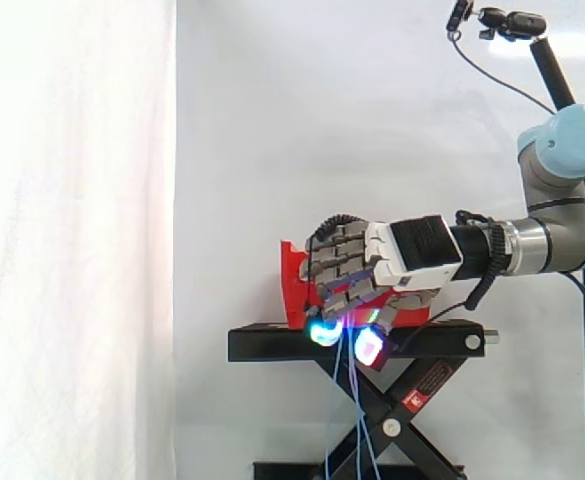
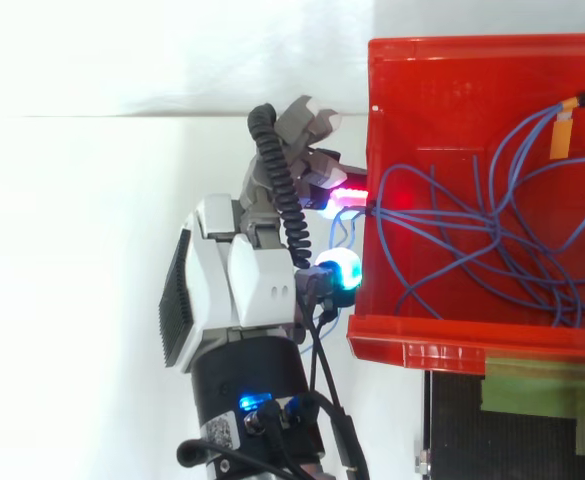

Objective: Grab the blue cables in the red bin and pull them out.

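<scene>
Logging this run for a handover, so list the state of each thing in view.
hand: fingers curled, shut on cables just outside the bin.
cables: tangled, mostly inside the bin; a few strands cross its rim and hang below the hand.
bin: open-topped, sitting on the stand.
stand: raised, scissor legs crossed.

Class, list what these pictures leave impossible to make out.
Side view: inside of the red bin, hidden by its wall and the robot hand.
Side view: lower ends of the blue cables, cut off by the bottom edge.
Top view: the bin's right side, cut off by the edge.
</scene>
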You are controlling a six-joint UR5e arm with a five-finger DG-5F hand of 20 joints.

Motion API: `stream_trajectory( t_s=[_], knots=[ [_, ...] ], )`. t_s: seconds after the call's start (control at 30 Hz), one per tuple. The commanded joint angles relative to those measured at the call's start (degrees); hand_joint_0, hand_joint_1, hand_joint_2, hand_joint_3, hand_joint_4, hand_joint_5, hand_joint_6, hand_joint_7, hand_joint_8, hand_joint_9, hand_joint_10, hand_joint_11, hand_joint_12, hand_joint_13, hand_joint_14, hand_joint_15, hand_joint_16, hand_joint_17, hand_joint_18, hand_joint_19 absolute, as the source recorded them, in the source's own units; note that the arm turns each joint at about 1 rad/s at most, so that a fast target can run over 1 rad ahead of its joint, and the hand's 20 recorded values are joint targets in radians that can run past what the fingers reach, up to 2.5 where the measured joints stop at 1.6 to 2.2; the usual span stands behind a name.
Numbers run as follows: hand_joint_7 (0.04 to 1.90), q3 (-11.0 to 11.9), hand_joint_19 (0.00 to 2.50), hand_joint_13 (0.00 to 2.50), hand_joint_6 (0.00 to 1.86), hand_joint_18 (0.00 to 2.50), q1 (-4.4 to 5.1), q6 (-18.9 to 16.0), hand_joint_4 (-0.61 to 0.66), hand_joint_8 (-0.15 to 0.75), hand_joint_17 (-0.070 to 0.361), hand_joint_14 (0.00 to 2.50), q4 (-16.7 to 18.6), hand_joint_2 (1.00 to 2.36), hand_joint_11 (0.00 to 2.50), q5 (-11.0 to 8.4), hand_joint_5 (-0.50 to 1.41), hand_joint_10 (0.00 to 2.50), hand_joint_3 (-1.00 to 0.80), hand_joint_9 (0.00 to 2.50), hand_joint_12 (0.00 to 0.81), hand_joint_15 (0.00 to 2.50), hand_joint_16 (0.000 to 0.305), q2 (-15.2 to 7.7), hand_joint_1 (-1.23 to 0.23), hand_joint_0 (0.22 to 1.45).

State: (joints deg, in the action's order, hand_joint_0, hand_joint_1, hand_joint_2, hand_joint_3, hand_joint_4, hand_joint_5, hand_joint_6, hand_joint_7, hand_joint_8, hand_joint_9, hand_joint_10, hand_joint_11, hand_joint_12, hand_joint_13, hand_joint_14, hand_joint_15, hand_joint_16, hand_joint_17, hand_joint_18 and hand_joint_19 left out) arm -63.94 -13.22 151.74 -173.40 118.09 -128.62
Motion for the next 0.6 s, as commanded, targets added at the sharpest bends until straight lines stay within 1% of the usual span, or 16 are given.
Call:
stream_trajectory(
  t_s=[0.0, 0.17, 0.37, 0.57],
  knots=[
    [0.79, 0.0, 0.4, 0.64, 0.1, 0.44, -0.05, 0.0, 0.08, 0.252, 0.102, 0.02, -0.4, 1.0, 1.15, 0.21, 0.85, 0.02, -1.0, 0.83, 0.361, 0.56, 0.046, 0.0, -0.9, 0.73],
    [0.79, 0.0, 0.4, 0.63, 0.11, 0.44, 0.04, 0.0, 0.09, 0.257, 0.102, 0.02, -0.4, 1.0, 1.15, 0.21, 0.85, 0.02, -1.0, 0.83, 0.362, 0.56, 0.045, 0.0, -0.9, 0.74],
    [0.77, 0.1, 0.4, 0.64, 0.18, 0.44, -0.05, 0.0, 0.09, 0.254, 0.102, 0.02, -0.6, 1.0, 1.16, 0.21, 0.85, 0.02, -1.0, 0.84, 0.361, 0.55, 0.045, 0.0, -0.9, 0.74],
    [0.77, 0.4, 0.4, 0.64, 0.19, 0.45, -0.05, -0.1, 0.1, 0.26, 0.102, 0.02, -0.8, 1.0, 1.15, 0.91, 0.85, 0.02, -1.0, 0.85, 0.361, 0.55, 0.045, 0.0, -0.89, 0.73]
  ],
)
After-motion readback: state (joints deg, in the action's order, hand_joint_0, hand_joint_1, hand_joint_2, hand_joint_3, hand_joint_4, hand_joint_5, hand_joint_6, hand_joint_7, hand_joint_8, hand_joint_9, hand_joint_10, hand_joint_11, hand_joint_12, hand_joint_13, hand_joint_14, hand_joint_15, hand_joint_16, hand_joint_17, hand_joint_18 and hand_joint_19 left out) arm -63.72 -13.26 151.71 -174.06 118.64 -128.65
